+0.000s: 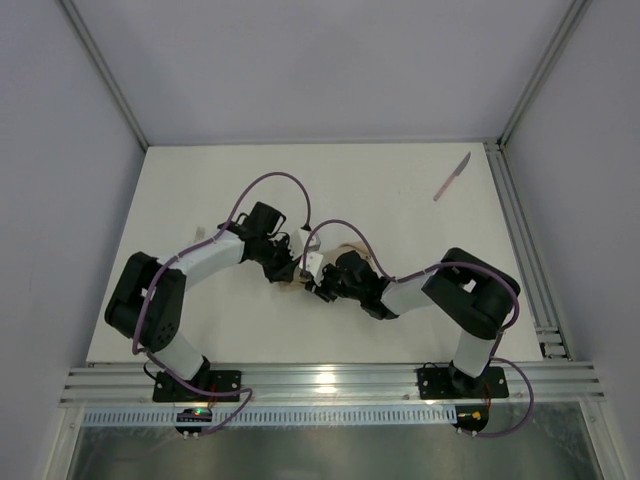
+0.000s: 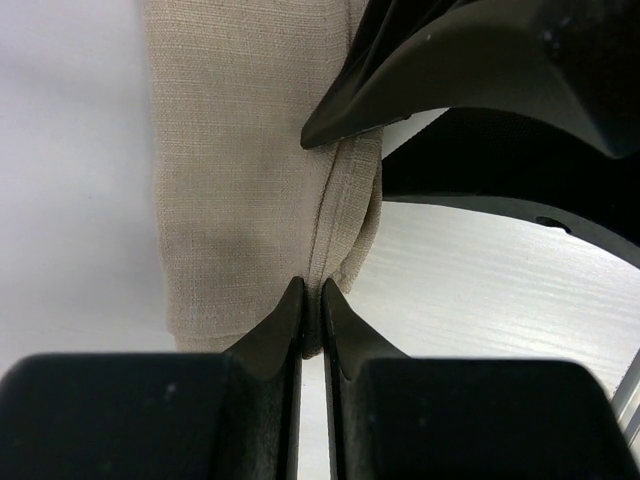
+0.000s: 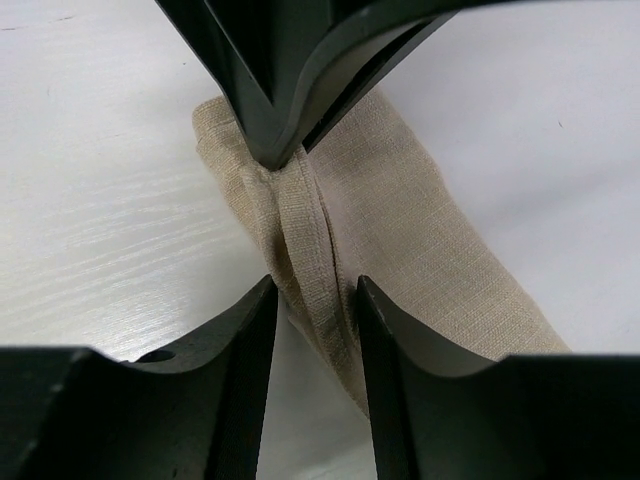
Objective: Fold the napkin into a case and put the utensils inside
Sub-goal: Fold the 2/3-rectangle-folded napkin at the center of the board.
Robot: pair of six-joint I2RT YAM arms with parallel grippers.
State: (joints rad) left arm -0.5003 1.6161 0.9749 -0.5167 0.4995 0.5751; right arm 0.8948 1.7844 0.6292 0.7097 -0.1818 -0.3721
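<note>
I saw the left gripper (image 2: 312, 292) pinched tight on the hemmed edge of the napkin (image 2: 230, 150), which lay folded into a narrow strip on the table (image 1: 400, 200) between the two arms. The right gripper (image 3: 317, 290) faced it nose to nose, its jaws apart and straddling the raised ridge of that same fold. The knife (image 1: 452, 176) lay well apart from them, near the table's far right corner.

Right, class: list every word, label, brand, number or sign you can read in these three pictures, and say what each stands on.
None to read. The napkin is plain cloth; the knife is too small to show any marking; the left gripper and right gripper are bare black, with no lettering in view.
</note>
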